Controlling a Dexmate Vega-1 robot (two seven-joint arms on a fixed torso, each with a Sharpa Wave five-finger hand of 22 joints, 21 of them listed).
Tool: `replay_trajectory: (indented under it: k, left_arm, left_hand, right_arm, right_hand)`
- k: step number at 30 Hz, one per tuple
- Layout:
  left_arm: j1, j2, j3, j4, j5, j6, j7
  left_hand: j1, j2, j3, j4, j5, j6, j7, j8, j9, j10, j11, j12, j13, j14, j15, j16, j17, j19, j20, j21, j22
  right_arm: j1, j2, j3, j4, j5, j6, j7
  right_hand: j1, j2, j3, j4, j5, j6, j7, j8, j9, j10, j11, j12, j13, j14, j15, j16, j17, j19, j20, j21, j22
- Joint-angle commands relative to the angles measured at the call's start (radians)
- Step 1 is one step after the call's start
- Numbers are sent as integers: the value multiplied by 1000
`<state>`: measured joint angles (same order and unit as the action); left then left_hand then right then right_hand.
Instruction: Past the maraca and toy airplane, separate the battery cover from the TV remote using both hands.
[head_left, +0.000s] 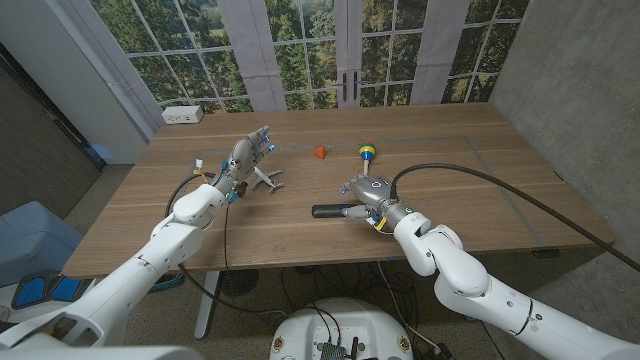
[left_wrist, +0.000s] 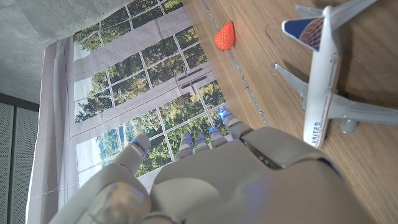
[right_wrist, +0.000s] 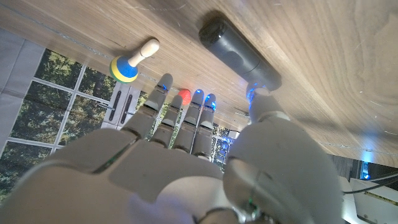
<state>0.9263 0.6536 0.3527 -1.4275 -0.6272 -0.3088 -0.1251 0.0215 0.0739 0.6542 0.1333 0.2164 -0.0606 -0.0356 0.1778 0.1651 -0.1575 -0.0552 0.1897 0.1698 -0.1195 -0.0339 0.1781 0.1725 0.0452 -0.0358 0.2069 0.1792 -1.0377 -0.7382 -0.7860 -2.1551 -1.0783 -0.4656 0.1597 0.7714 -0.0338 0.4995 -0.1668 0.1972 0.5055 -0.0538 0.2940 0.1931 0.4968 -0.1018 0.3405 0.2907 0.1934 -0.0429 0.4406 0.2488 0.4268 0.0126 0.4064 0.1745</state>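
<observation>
**Right hand at the remote, left hand raised by the toy plane**

The black, bar-shaped TV remote (head_left: 330, 211) lies on the wooden counter (head_left: 480, 190) a little right of centre, towards the near edge. The right hand (head_left: 368, 200) sits at the remote's right end. In the right wrist view its thumb tip (right_wrist: 260, 99) touches the end of the remote (right_wrist: 239, 51), while the other fingers (right_wrist: 186, 118) reach out close together past it, towards the far side; whether they press on the remote I cannot tell, and no firm grip shows.

The left hand (head_left: 245, 155) is lifted above the counter on the left side, fingers (left_wrist: 211, 134) extended and slightly apart, holding nothing. Just to its right stands the white toy airplane (head_left: 265, 179) with grey wings and a blue tail.

Farther back, near the middle of the counter, lie a small red strawberry-shaped toy (head_left: 320, 152) and, to its right, the maraca (head_left: 368, 153) with a blue-and-yellow head and pale wooden handle. A white power strip (head_left: 183, 114) sits at the far left corner.
</observation>
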Motion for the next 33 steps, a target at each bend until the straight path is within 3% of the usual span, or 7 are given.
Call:
replay_trajectory:
  k: [1,21,33]
  left_arm:
    - [8,6,-5,-5,-5,3,0]
    - [-2,4,-3,4,-4,1,-7]
    - [-6,6,-5,12,-9,4,-13]
  left_hand:
    - [3,77,4,-2,5,1,0,0,5,2,-1,0,5,4,-43,2,3,10,-36,4,2]
    - [4,77,5,-2,6,0,1,0,5,1,-2,0,5,5,-42,2,3,9,-35,3,2]
    - [4,76,5,-2,6,-1,1,0,5,1,0,0,6,4,-43,2,3,9,-36,3,2]
  right_arm:
    - [20,31,-17,39,-27,1,50]
    - [63,61,-44,91,-65,-42,148]
    - [112,78,-79,105,-110,-54,265]
  right_hand:
    - [6,8,-1,2,4,9,4,3,2,7,2,4,5,10,-80,12,4,7,0,-2,5]
    - [23,22,-10,3,-2,19,6,3,2,20,6,6,14,21,-75,22,10,14,0,-5,6]
    - [30,27,-19,4,-4,37,9,7,1,38,5,12,20,27,-75,29,14,21,2,-6,6]
